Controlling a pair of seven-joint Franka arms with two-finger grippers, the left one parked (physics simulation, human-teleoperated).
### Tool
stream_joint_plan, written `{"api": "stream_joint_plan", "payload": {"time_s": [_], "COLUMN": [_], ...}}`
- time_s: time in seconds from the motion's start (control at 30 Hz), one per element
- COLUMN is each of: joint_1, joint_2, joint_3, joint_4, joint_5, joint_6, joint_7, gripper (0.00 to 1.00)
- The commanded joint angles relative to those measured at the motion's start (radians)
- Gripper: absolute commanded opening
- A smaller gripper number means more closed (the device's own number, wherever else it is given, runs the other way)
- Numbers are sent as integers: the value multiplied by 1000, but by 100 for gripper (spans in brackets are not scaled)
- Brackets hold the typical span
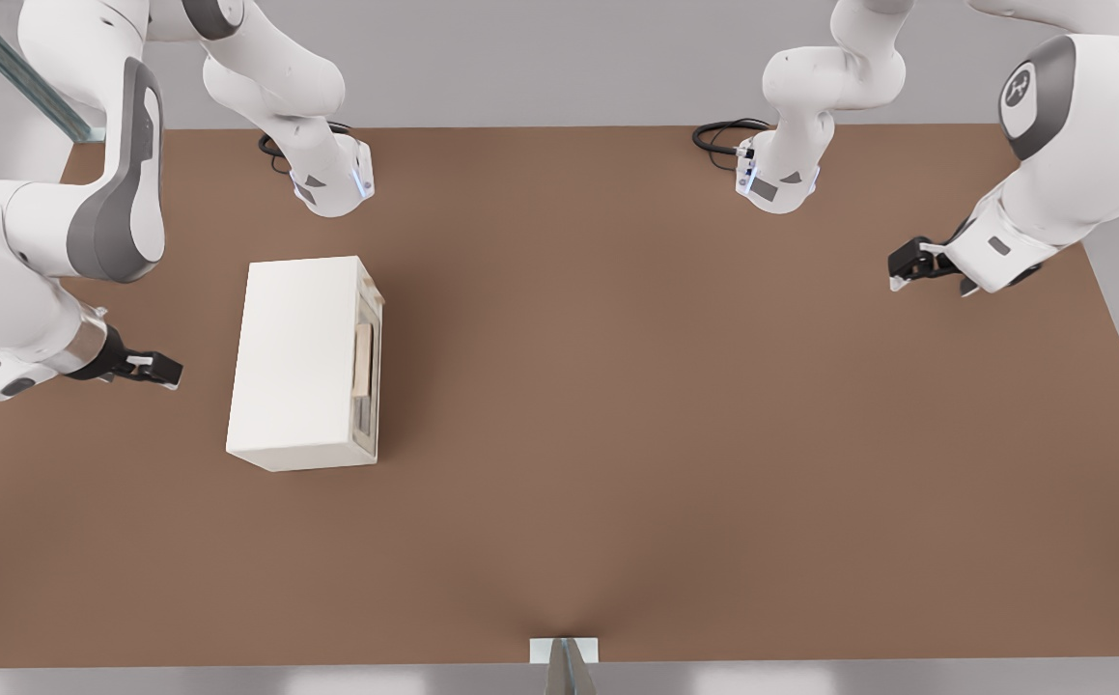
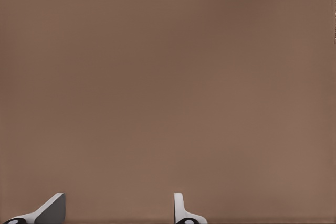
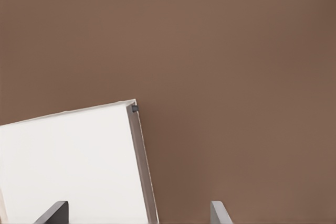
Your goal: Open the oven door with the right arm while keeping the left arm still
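The cream-white box oven (image 1: 300, 362) stands on the brown table (image 1: 675, 434), left of centre in the front view. Its oven door (image 1: 368, 386) faces the front view's right, lies flat against the box and carries a tan bar handle (image 1: 363, 359). The right arm (image 1: 28, 290) reaches in from the front view's left. Its gripper (image 1: 161, 369) hovers behind the oven, on the side away from the door, a short gap from the box. In the right wrist view the gripper (image 3: 136, 214) is open, with one fingertip (image 3: 52, 213) over the oven's top (image 3: 68, 166) near a corner.
The left arm (image 1: 1071, 135) hangs over the table's far right in the front view, its gripper (image 1: 914, 263) above bare tabletop (image 2: 168, 87). Two arm bases (image 1: 332, 179) (image 1: 776, 179) with black cables stand at the back edge. A small white mount (image 1: 564, 652) sits at the near edge.
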Motion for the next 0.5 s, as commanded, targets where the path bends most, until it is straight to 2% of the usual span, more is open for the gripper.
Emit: {"api": "stream_joint_plan", "payload": {"time_s": [0.0, 0.1, 0.13, 0.17, 0.2, 0.3, 0.33, 0.37, 0.4, 0.47], "joint_1": [1, 96, 130, 179, 233, 431, 474, 509, 550, 606], "joint_2": [-1, 3, 6, 14, 34, 161, 199, 249, 304, 417], "joint_3": [1, 60, 116, 135, 139, 141, 141, 139, 141, 133], "joint_4": [-6, -52, -72, -67, -60, 46, 66, 85, 147, 207], "joint_5": [-2, -171, -300, -315, -321, -475, -510, -516, -516, -567], "joint_6": [0, -12, -23, -90, -138, -309, -363, -400, -463, -533], "joint_7": [-18, -5, 2, 97, 201, 426, 477, 581, 649, 744], "gripper": [100, 100, 100, 100, 100, 99, 84, 49, 42, 21]}}
